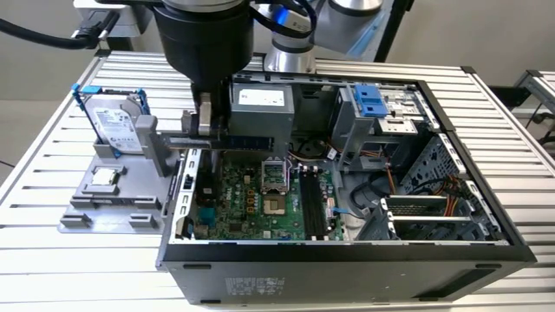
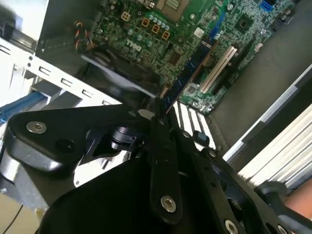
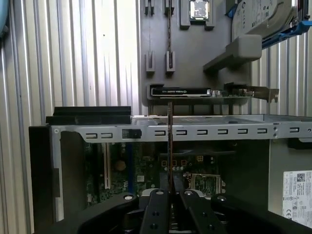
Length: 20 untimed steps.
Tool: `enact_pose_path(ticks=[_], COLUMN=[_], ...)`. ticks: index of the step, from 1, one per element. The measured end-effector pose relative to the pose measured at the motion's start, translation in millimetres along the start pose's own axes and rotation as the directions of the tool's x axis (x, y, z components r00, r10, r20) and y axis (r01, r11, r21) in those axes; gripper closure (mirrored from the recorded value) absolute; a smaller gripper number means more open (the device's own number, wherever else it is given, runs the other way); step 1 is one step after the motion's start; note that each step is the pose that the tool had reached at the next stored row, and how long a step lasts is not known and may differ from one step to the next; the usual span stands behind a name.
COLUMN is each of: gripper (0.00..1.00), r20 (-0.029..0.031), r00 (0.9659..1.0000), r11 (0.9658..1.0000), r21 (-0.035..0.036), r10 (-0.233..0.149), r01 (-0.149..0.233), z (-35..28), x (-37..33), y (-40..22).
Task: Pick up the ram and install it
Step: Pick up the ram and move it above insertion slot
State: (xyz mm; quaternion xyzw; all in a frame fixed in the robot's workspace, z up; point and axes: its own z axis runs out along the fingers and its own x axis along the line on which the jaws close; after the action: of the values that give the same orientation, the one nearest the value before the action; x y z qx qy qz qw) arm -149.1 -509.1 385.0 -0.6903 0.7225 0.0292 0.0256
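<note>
In the exterior view, the arm comes down from the top of the frame. Its black gripper [image 1: 206,130] is clamped on the middle of the ram [image 1: 251,140], a thin, long dark blue-green circuit-board stick with dark chips. The ram lies level in the air, reaching toward the exterior view's left and right. It hangs over the upper left part of the open black computer case [image 1: 347,250], above the green motherboard [image 1: 251,195] and apart from the long black memory slots [image 1: 312,201]. At the exterior view's left, a grey plastic holder tray [image 1: 104,214] sits on the slatted aluminium table [image 1: 78,273]. It carries a grey boxy hard drive in a blue frame [image 1: 113,123] standing on edge, and a small square silver processor chip [image 1: 105,175] lying flat.

In the second wrist view, the gripper [image 2: 158,109] has its black fingers [image 2: 157,122] pressed together on the middle of the ram [image 2: 190,68]. The stick runs out over the motherboard [image 2: 234,29].

In the first wrist view, the ram [image 3: 169,141] shows edge-on as a thin line rising from the closed gripper [image 3: 169,192]. It crosses the case's slotted metal wall [image 3: 219,131], with the motherboard [image 3: 141,168] inside. Beyond the wall the holder tray [image 3: 195,58] rests on the table [image 3: 73,58]. It carries the processor chip [image 3: 199,9], the hard drive [image 3: 258,17] and a flat black expansion card [image 3: 180,91].
</note>
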Motion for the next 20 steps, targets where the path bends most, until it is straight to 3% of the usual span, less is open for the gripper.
enact_pose_path(ticks=[4, 20], gripper=[1.0, 1.0], r20=[0.0, 0.0002], r00=[1.0, 1.0], r11=[1.0, 1.0], r21=[0.0, 0.0], r10=[0.0, 0.0], r01=[0.0, 0.0], z=[0.0, -0.2], x=[-0.5, -3.5], y=[-11.6, -69.8])
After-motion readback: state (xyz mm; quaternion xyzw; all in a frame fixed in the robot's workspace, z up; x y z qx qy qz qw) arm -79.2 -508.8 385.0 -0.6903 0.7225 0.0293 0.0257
